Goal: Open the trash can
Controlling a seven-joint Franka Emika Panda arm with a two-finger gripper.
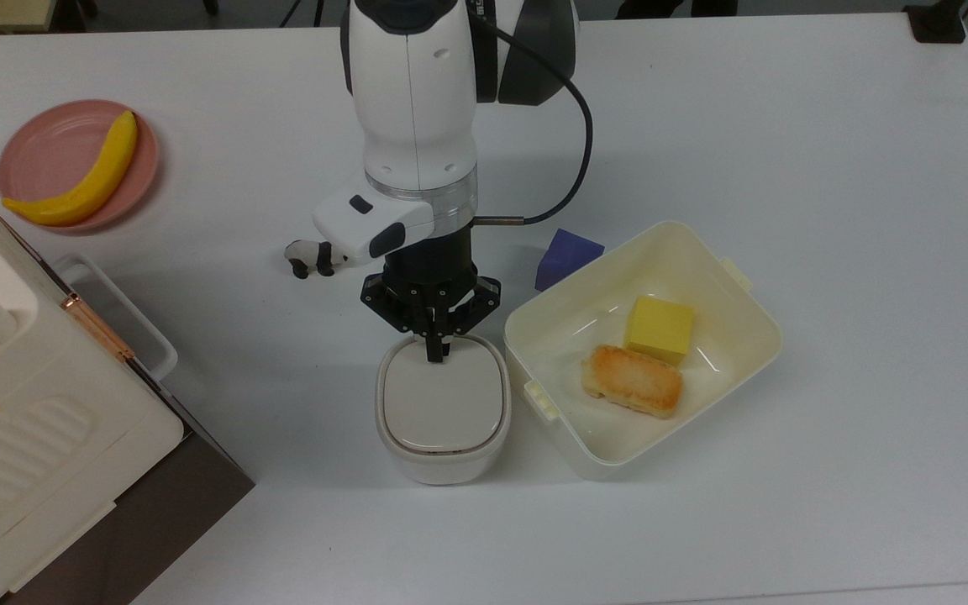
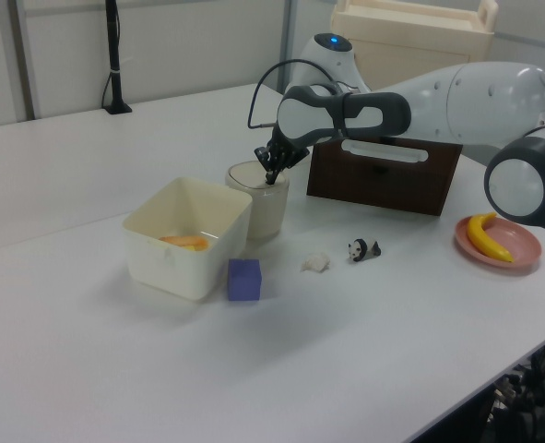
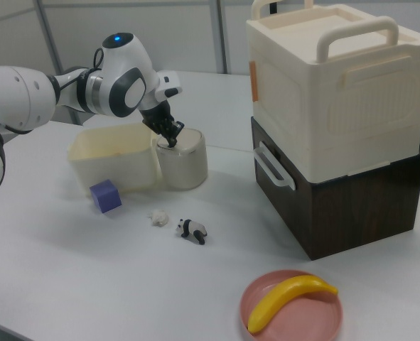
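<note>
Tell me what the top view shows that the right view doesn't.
Top view gives: the box's inside, holding a yellow block and a browned bread piece, and the bin's flat lid face-on. Right view gives: the paper wad by the panda, the bin's side wall, and the appliance's top handle over its dark brown base. Both: the shut pincer with its tip down at the lid's edge, the purple cube, and the banana on the pink plate.
</note>
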